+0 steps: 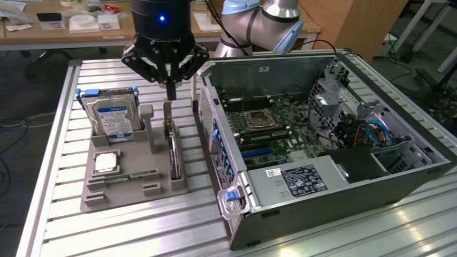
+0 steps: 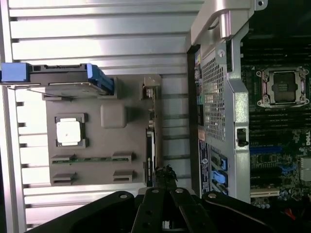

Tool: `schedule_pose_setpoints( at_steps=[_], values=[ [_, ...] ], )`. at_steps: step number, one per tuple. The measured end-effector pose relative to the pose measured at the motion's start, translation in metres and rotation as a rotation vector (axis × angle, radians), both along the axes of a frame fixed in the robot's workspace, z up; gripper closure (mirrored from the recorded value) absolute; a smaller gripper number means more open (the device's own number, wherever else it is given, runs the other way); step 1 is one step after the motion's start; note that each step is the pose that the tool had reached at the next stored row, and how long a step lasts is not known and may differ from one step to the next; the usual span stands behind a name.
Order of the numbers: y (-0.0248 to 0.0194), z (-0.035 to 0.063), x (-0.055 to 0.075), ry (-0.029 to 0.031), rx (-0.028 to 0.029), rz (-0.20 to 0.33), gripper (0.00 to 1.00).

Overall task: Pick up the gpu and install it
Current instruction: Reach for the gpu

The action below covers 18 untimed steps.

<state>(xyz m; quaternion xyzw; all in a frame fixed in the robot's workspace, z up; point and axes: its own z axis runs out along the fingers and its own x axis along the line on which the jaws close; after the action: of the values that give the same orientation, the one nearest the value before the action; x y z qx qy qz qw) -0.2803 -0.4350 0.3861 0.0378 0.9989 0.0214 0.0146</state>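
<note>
The gpu [image 1: 171, 147] stands on edge in a slot of the grey holder [image 1: 160, 187], its silver bracket end pointing up. It is a thin dark card. My gripper [image 1: 171, 96] hangs straight over that upper end, fingers pressed together and shut, tips still above the card's top edge. They do not touch it. In the wrist view the gpu [image 2: 151, 150] is a narrow strip running to the fingertips of my gripper [image 2: 165, 172]. The open computer case [image 1: 400, 176] lies beside the holder, on the exterior view's right, with its motherboard [image 1: 264, 126] exposed.
A hard drive with a blue-white label [image 1: 114, 115] stands at the holder's far end. A processor [image 1: 107, 160] and a green memory stick [image 1: 132, 176] lie in the holder. The case wall [image 1: 214, 134] rises close beside the gpu. The slatted metal table [image 1: 128, 230] carries everything.
</note>
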Motion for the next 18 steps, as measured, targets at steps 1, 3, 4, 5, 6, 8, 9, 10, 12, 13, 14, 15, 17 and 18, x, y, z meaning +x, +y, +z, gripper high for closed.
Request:
schedule_pose_setpoints(
  at_steps=[1,3,4,5,6,8,9,10,12,13,14,15,17,18],
  values=[
    [-0.0025,0.0,0.0,0.0001,-0.0003,0.0,0.89],
    [-0.0072,-0.0002,-0.001,0.0,-0.0007,0.0,0.89],
    [-0.0095,-0.0003,-0.001,0.0,-0.0008,0.0,0.89],
    [-0.0119,-0.0004,-0.001,0.0,-0.0011,0.0,0.89],
    [-0.0144,-0.0005,-0.001,0.0,-0.0013,0.0,0.89],
    [-0.0191,-0.0007,-0.002,0.0,-0.0017,0.0,0.89],
    [-0.0214,-0.0008,-0.002,0.0001,-0.0019,0.0,0.89],
    [-0.0237,-0.0009,-0.002,0.0,-0.0021,0.0,0.89],
    [-0.0282,-0.0011,-0.003,0.0,-0.0025,0.0,0.89],
    [-0.0302,-0.0012,-0.003,0.0001,-0.0027,0.0,0.89],
    [-0.0316,-0.0015,-0.003,-0.0001,-0.0028,0.0,0.89],
    [-0.0318,-0.0017,-0.003,-0.0002,-0.0028,0.0,0.89],
    [-0.0319,-0.0018,-0.004,-0.0001,-0.0029,0.0,0.89],
    [-0.0319,-0.0018,-0.004,0.0,-0.003,0.0,0.89]
  ],
)
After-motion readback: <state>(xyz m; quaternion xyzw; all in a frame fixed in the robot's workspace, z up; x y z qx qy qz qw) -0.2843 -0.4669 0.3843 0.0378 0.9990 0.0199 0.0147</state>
